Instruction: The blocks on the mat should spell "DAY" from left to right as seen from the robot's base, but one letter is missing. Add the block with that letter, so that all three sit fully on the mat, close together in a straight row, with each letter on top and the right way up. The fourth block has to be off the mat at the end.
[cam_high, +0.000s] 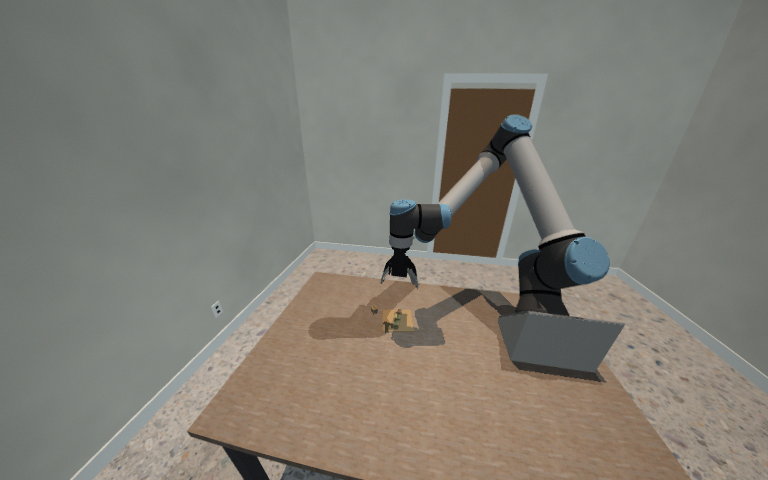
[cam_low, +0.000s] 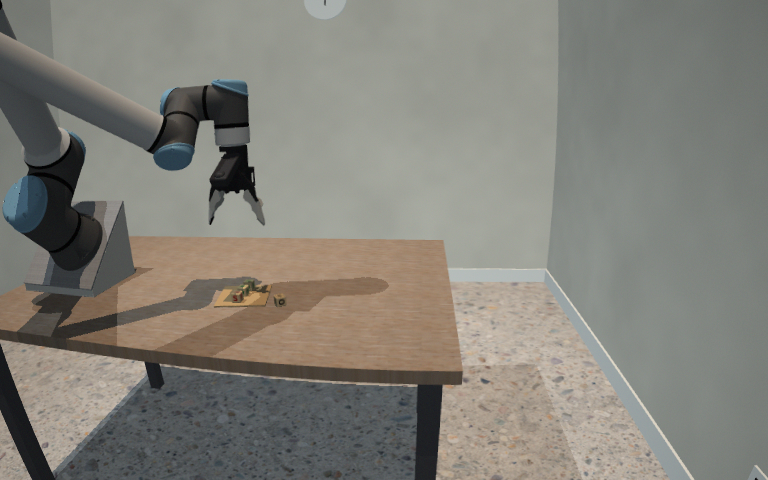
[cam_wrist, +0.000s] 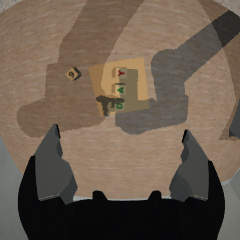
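Note:
A tan mat (cam_wrist: 140, 70) (cam_high: 409, 322) (cam_low: 224, 300) lies on the wooden table (cam_high: 396, 396) (cam_low: 351, 339). Three letter blocks stand on it in a close row: Y (cam_wrist: 120, 73), A (cam_wrist: 120, 90) and D (cam_wrist: 119, 105), letters on top. In the top and exterior views the row (cam_high: 396, 321) (cam_low: 246, 289) is too small to read. A fourth block (cam_wrist: 73, 74) (cam_high: 373, 309) (cam_low: 279, 300) lies on the bare table beside the mat, apart from it. My gripper (cam_wrist: 122, 128) (cam_high: 399, 278) (cam_low: 236, 213) is open and empty, high above the mat.
The robot's grey base (cam_high: 557, 339) (cam_low: 84, 266) stands on the table beside the mat. Shadows of the arm fall across the mat and the table. A door (cam_high: 481, 169) is in the far wall.

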